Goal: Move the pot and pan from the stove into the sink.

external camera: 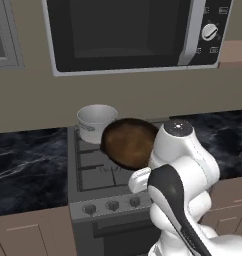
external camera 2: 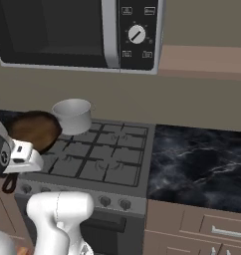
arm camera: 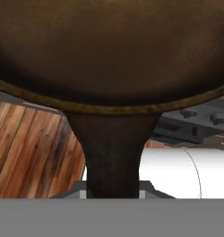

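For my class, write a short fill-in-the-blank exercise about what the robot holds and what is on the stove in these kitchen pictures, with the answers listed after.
1. The gripper is shut on the pan by its ____.
2. The pot stands on the stove at its ____ left corner.
3. The appliance mounted on the wall above the stove is a ____.

Missing words: handle; back; microwave
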